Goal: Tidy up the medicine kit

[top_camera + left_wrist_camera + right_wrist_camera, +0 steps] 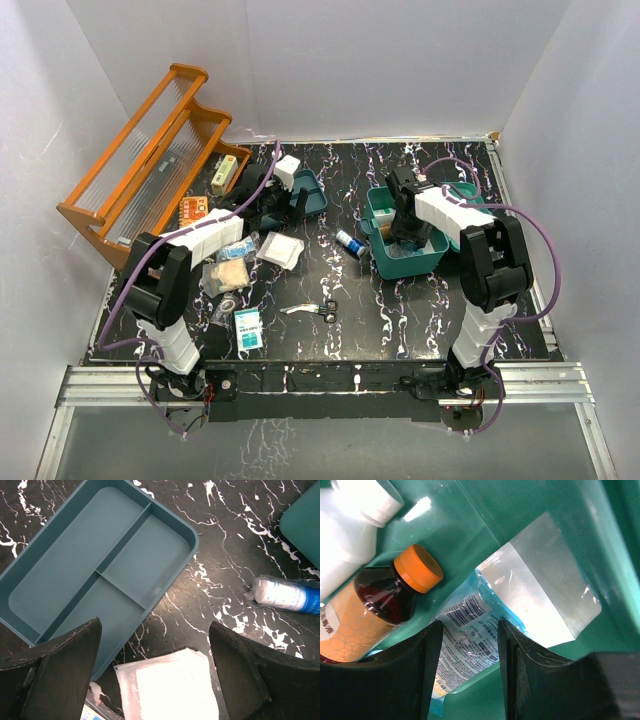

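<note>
The teal medicine kit (432, 256) stands open at the right. My right gripper (408, 233) is down inside it. In the right wrist view its jaws (469, 642) stand a little apart, astride a blue-and-white sachet (470, 630) lying on the kit's floor (485, 520). A brown bottle with an orange cap (390, 595) and a white bottle (350, 520) lie beside it. My left gripper (283, 212) is open and empty above a white gauze packet (170, 685), beside a teal divided tray (95, 565).
An orange wooden rack (150, 160) stands at the back left, with an orange box (194, 208) and a cream box (225, 172) by it. A blue-and-white roll (287, 595), scissors (315, 309), a blue packet (248, 328) and bandage packets (230, 275) lie on the black table.
</note>
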`<state>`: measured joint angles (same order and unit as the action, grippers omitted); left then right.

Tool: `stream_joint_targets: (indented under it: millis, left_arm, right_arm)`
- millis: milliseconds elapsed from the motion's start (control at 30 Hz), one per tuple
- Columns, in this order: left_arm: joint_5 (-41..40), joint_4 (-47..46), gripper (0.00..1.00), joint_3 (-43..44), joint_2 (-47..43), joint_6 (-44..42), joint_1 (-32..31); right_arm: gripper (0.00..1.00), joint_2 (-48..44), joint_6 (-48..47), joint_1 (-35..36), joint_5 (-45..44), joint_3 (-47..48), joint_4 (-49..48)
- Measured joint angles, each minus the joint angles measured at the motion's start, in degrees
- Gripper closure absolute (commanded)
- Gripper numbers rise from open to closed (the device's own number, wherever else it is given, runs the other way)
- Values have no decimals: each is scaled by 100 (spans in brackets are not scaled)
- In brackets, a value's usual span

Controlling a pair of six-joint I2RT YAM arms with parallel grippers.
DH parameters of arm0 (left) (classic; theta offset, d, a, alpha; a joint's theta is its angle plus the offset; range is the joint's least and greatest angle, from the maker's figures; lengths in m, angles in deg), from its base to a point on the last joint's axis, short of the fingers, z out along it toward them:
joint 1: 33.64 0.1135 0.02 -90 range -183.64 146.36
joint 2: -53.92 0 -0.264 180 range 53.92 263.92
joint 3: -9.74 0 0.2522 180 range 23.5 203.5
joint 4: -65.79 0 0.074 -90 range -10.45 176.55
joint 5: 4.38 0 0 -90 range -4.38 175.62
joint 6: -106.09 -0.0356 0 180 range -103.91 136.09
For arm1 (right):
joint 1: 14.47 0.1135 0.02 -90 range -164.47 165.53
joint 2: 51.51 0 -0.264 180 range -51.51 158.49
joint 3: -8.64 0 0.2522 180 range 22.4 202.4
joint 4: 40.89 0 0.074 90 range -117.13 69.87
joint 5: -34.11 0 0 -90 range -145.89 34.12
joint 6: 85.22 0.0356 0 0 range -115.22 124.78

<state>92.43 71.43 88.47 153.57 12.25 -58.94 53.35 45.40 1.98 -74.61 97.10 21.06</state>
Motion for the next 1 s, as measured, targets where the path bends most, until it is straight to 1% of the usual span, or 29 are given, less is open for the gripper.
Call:
stream_joint_targets:
  millis: [200, 333, 500, 567, 767, 867, 1000]
  left_arm:
    - [210, 94, 11, 153, 79, -319, 151]
    - [317, 68, 11, 223, 173, -514, 155]
    - [389, 2, 13, 330, 428, -686, 155]
    - [391, 0, 13, 330, 476, -750, 155]
    - [435, -31, 14, 330, 483, -774, 157]
    - [439, -39, 14, 330, 485, -774, 157]
    - [448, -46, 14, 330, 485, -765, 157]
  right_arm:
    - [51, 24, -4, -9, -146, 313, 114]
    - [52, -107, -22, -42, -358, 343, 133]
    - [61, -153, -17, -44, -570, 341, 138]
    - [62, -153, -24, -44, -667, 341, 131]
    - [60, -140, -59, -42, -793, 201, 57]
    - [58, -83, -109, -33, -719, 48, -42]
    - [58, 74, -179, -33, -592, -87, -184]
